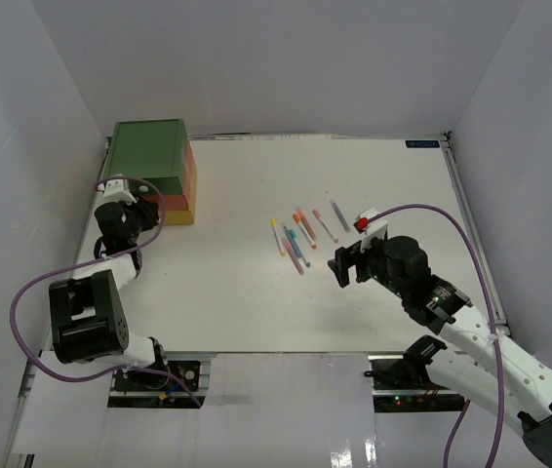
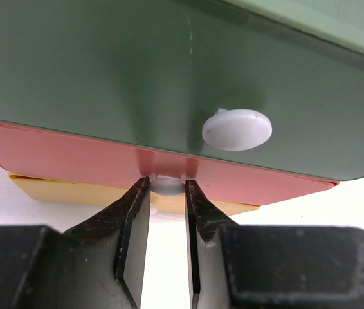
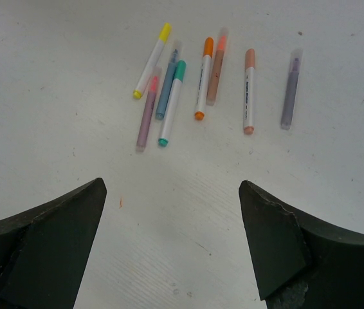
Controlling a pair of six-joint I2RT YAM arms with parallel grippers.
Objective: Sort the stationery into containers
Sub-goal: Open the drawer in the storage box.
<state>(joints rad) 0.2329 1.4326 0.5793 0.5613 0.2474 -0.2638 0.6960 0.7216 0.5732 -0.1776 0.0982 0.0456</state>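
White walls box in a white desk. At its far left corner stands the drawer stack: green drawer on top, orange-red drawer in the middle, yellow drawer at the bottom.

Eight pens lie loose near the desk's middle, roughly parallel. Seen from above, their long axes run near-to-far with the far ends tilted slightly left. From the right wrist, the yellow pen slants more than the rest, and the purple pen lies a little apart on the right. Dark print runs along the white barrels of the orange and peach pens, too small to read. A blue label at the desk's far right edge is also unreadable.

The left end effector is narrowed, its fingertips against either side of the red drawer's knob, just below the green drawer's knob. The right end effector hangs wide apart above bare desk just short of the pens, holding nothing.
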